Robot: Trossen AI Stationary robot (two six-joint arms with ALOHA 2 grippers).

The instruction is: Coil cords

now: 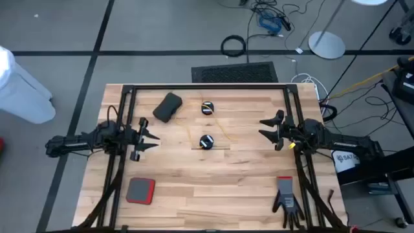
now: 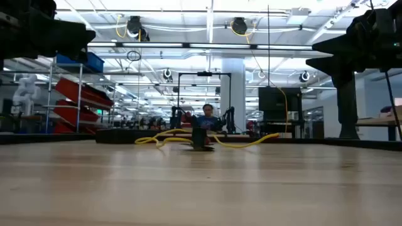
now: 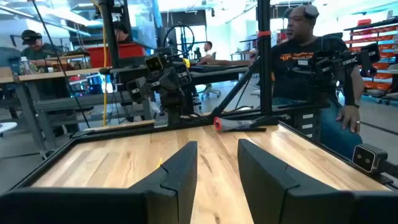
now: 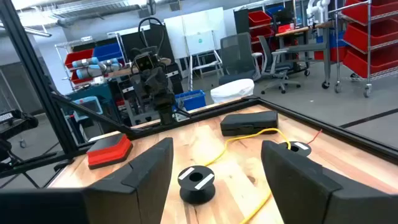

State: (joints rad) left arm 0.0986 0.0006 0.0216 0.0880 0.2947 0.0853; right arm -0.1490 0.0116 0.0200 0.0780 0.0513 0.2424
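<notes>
Two reels (image 1: pixel 206 142) (image 1: pixel 207 108), one yellow cord (image 4: pixel 249 138), one black case (image 1: pixel 167 107), one red pad (image 1: pixel 140 191), one glove (image 1: pixel 287 197), two grippers (image 1: pixel 151 138) (image 1: pixel 269 127).

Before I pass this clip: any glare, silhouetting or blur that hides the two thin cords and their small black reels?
Low view: ceiling lights backlight the scene, so the near round black reel is a dark silhouette, though the thin yellow cord reads clearly. High view: even light, the cords barely visible beside the far reel. Right wrist view: sharp; reels and yellow cord are plain.

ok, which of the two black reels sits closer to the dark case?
The far reel, beside the dark case. The other reel lies nearer the table's middle, between both arms.
</notes>
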